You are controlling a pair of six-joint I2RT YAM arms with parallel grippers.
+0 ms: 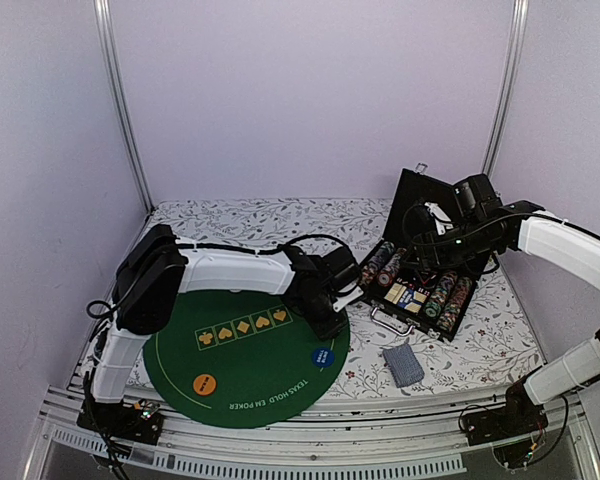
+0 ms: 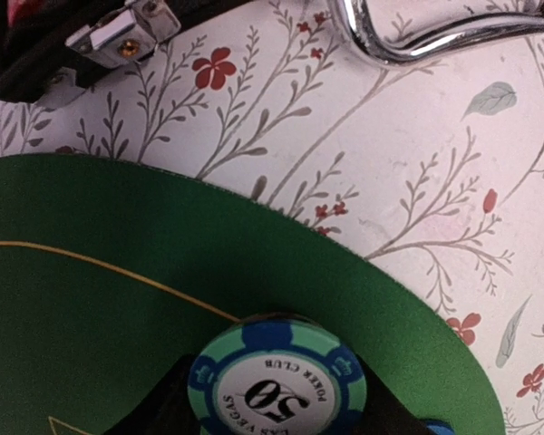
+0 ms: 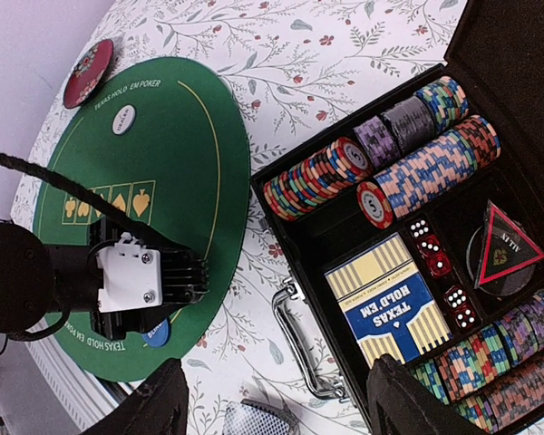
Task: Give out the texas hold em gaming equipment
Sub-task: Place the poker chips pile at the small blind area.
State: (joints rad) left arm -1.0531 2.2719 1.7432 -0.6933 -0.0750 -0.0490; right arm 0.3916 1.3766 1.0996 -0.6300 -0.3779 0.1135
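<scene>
A small stack of poker chips (image 2: pixel 276 385), topped by a green and blue "50" chip, stands on the green mat (image 2: pixel 91 299) near its edge. My left gripper (image 2: pixel 276 403) has a dark finger on either side of the stack, and the top chip hides whether they touch it. From above, the left gripper (image 1: pixel 330 320) is at the mat's right rim, just beyond the blue button (image 1: pixel 323 356). An orange button (image 1: pixel 205 383) and a white button (image 3: pixel 122 119) also lie on the mat. My right gripper (image 3: pixel 281 399) hangs open and empty over the case handle (image 3: pixel 295 349). A deck of cards (image 1: pixel 403 362) lies face down on the cloth.
The open black case (image 1: pixel 458 322) holds rows of chips (image 3: pixel 317 177), a Texas Hold'em card box (image 3: pixel 394 299), red dice (image 3: pixel 435 258) and a round black disc with a red triangle (image 3: pixel 500 249). A dark red disc (image 3: pixel 88 72) lies off the mat's far edge. Walls enclose the table.
</scene>
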